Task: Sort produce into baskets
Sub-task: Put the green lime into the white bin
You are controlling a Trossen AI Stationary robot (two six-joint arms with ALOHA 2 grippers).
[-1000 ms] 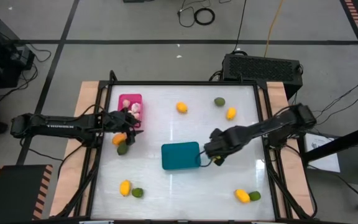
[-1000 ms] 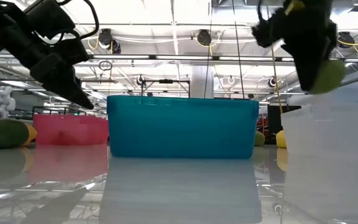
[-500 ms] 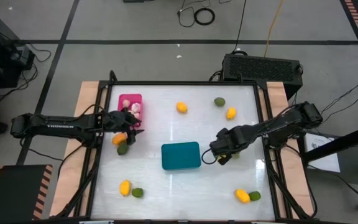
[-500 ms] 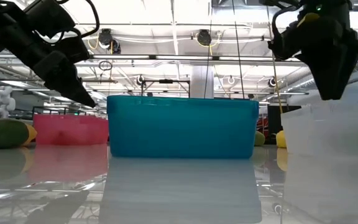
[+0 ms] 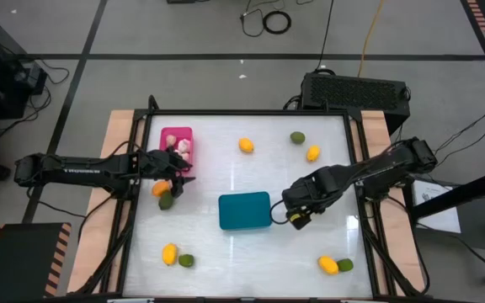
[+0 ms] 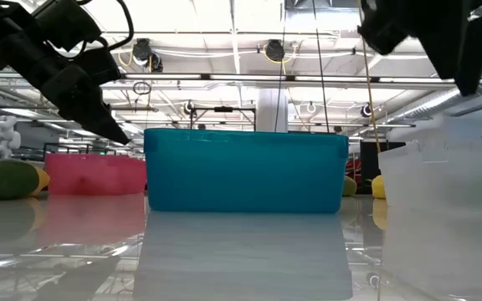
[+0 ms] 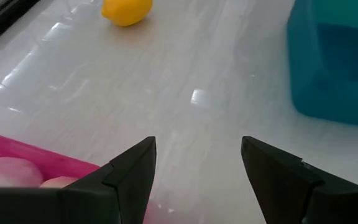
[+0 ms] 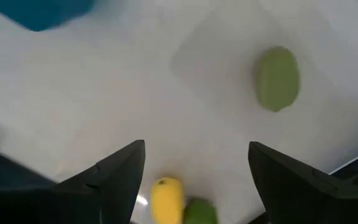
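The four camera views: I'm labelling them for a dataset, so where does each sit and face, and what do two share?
High view: overhead, looking straight down on the table; both arms show.
Low view: at tabletop height, facing the teal basket; both arms hang in from above.
Left wrist view: past the open left gripper, beside the pink basket.
Right wrist view: past the open right gripper, down on a green fruit.
Shared: the high, low and left wrist views all show the teal basket.

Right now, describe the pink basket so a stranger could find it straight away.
On the white table, look to the far corner on the left arm's side. The pink basket sits there beside the open left gripper, holding pale garlic bulbs. It is the only pink bin; the teal basket stands mid-table.
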